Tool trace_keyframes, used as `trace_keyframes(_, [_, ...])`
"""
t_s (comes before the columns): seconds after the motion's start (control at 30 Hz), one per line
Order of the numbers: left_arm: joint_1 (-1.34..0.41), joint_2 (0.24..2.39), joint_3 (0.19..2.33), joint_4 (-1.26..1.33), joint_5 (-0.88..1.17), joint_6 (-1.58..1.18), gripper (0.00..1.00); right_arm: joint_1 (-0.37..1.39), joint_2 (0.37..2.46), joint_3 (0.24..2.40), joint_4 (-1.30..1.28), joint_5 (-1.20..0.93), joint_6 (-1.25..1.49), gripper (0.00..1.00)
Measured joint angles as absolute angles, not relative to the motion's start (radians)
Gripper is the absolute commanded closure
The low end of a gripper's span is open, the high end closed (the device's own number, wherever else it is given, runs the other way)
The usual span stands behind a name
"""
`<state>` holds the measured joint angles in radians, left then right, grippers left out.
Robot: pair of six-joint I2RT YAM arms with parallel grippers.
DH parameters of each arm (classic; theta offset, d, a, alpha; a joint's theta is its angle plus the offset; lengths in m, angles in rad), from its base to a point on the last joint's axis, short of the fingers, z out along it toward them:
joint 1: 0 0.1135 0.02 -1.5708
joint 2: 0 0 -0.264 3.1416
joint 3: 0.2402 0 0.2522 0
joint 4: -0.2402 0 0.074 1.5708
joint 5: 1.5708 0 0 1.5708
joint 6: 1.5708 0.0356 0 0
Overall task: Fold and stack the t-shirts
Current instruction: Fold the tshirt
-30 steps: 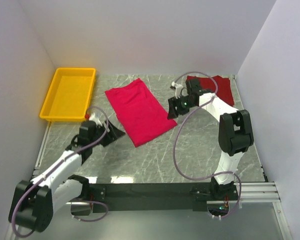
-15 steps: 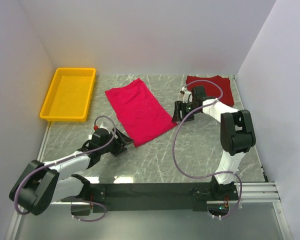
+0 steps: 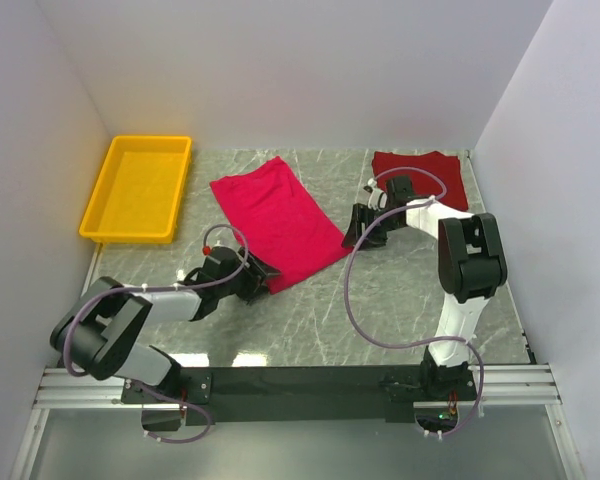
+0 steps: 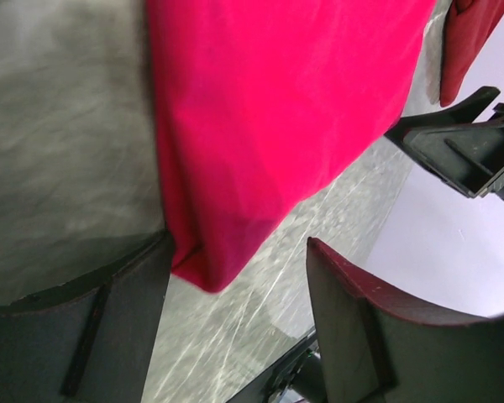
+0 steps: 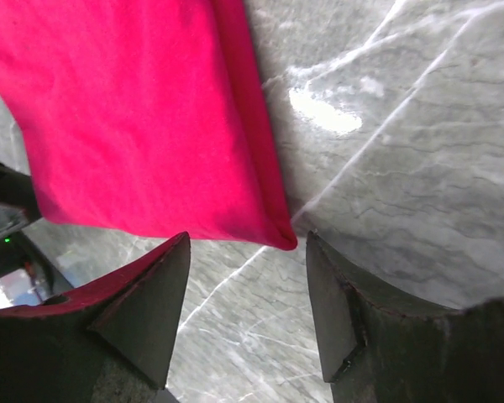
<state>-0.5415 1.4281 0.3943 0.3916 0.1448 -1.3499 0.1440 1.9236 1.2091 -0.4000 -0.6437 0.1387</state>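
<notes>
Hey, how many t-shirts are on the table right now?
2. The crimson-pink t-shirt lies flat mid-table, just right of the yellow tray. The maroon t-shirt lies at the far right corner. No other shows, and nothing seems to hide one.

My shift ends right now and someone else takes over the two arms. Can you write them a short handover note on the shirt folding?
Left gripper: open, low at the near corner of the pink t-shirt, with the corner between its fingers, not gripped.
Right gripper: open, at that shirt's right-hand corner, not gripped.
Pink t-shirt: flat mid-table as a long rectangle, seemingly partly folded.
Maroon t-shirt: at the table's far right corner, apart from the pink one.
Yellow tray: far left, not involved.
Done: the maroon one folded, the pink one partly folded.
Left: probably grip both corners, finish the fold, stack the two.
</notes>
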Motion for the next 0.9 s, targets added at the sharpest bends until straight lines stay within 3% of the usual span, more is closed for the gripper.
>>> trace_keyframes(0.13, [-0.55,1.458,0.417,0.393,0.143,-1.36,0.38,0.144,1.934,1.209,-0.399,-0.664,0.153,0.38])
trace_keyframes(0.23, [-0.554,1.467,0.418,0.386,0.14,-1.371,0.44,0.144,1.95,1.209,-0.398,-0.673,0.168,0.45])
trace_keyframes(0.37, [-0.556,1.484,0.417,0.388,0.138,-1.382,0.58,0.143,1.987,1.225,-0.397,-0.707,0.191,0.64])
trace_keyframes(0.43, [-0.556,1.506,0.418,0.406,0.144,-1.383,0.7,0.141,2.002,1.23,-0.395,-0.724,0.199,0.76])
trace_keyframes(0.47, [-0.556,1.518,0.418,0.412,0.146,-1.379,0.75,0.141,2.006,1.23,-0.397,-0.725,0.202,0.87])
trace_keyframes(0.57, [-0.558,1.554,0.421,0.441,0.168,-1.375,0.94,0.14,2.007,1.227,-0.396,-0.728,0.204,1.0])
trace_keyframes(0.67, [-0.561,1.567,0.427,0.455,0.193,-1.359,0.99,0.13,1.998,1.206,-0.389,-0.733,0.203,1.0])
trace_keyframes(0.9, [-0.616,1.502,0.389,0.401,0.242,-1.319,0.96,0.061,1.858,1.024,-0.445,-0.745,0.142,1.0])
